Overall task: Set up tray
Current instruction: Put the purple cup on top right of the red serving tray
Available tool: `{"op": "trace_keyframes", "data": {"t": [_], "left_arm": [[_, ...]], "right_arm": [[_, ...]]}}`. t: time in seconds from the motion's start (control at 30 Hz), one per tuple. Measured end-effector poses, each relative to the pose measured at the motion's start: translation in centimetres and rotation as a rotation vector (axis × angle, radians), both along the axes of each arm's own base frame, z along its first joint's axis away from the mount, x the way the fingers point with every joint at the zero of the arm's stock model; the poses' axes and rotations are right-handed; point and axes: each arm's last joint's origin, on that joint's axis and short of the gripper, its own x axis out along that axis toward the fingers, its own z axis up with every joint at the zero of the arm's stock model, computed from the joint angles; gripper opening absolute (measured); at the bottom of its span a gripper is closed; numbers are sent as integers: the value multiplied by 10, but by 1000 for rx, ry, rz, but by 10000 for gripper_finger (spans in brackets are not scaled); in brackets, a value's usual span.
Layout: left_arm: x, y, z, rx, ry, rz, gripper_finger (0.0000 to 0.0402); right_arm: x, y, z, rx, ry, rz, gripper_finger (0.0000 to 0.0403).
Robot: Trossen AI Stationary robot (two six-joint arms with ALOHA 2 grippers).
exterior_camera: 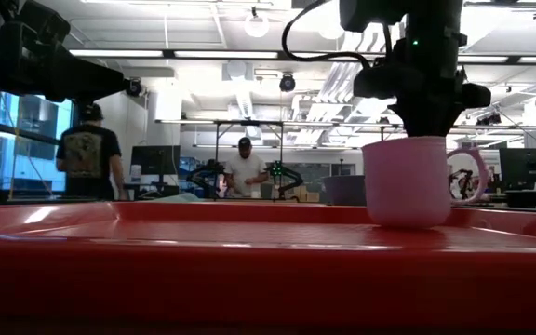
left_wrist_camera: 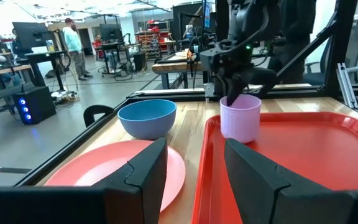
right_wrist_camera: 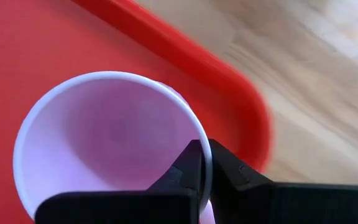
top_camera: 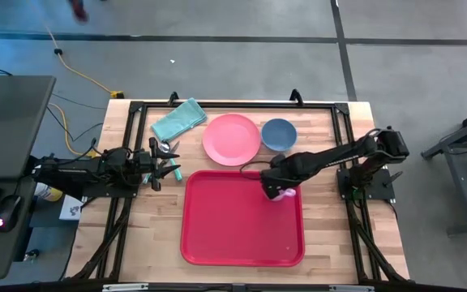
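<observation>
The red tray (top_camera: 233,235) lay nearest, at the table's front centre, holding one pink cup (top_camera: 281,195) in its far right corner. The left gripper (top_camera: 165,161) waited open and empty by a teal cloth (top_camera: 178,120). Behind the tray sat one pink plate (top_camera: 231,139) and one blue bowl (top_camera: 279,134). The right gripper (right_wrist_camera: 205,163) pinched the cup's rim, hiding part of it.
</observation>
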Motion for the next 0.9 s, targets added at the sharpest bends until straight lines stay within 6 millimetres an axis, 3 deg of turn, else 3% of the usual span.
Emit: {"op": "trace_keyframes", "data": {"t": [0.9], "left_arm": [[0, 0, 0, 0, 0, 0, 193]], "right_arm": [[-7, 1, -8, 34, -21, -48, 1]]}}
